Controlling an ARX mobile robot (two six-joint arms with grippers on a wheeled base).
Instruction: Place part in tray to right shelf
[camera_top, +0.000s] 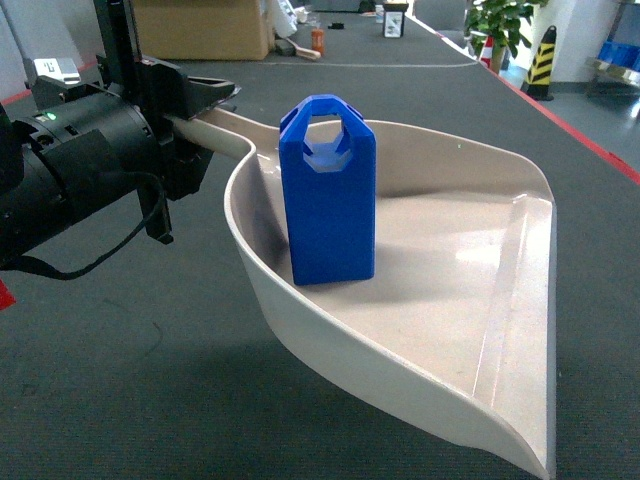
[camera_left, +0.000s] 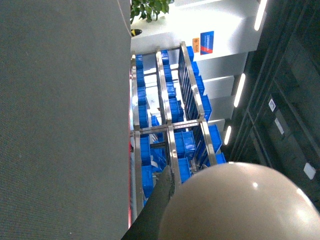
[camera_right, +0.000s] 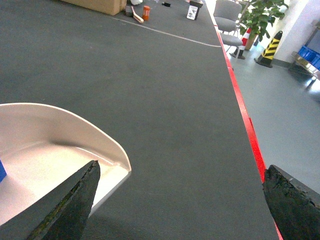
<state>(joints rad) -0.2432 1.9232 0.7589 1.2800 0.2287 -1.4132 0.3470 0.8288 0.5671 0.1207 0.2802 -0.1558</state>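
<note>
Head: part (camera_top: 329, 190) stands upright in the tray (camera_top: 470, 250), toward its back left wall. Left pincer (camera_top: 205, 120) is pinching the tray's handle (camera_top: 215, 132); tray sits over the dark worktop (camera_top: 120, 380).

Left wrist: tray's rounded beige back fills the lower right; behind it a steel rack (camera_left: 170, 130) with blue crates (camera_left: 186, 142). A dark pincer finger can be made out at the bottom here.

Right wrist: right pincer (camera_right: 180, 200) spread wide, nothing between the fingers (camera_right: 67, 202), hanging above the worktop just beside the tray's front lip. Sliver of blue at left edge, probably the part.
</note>
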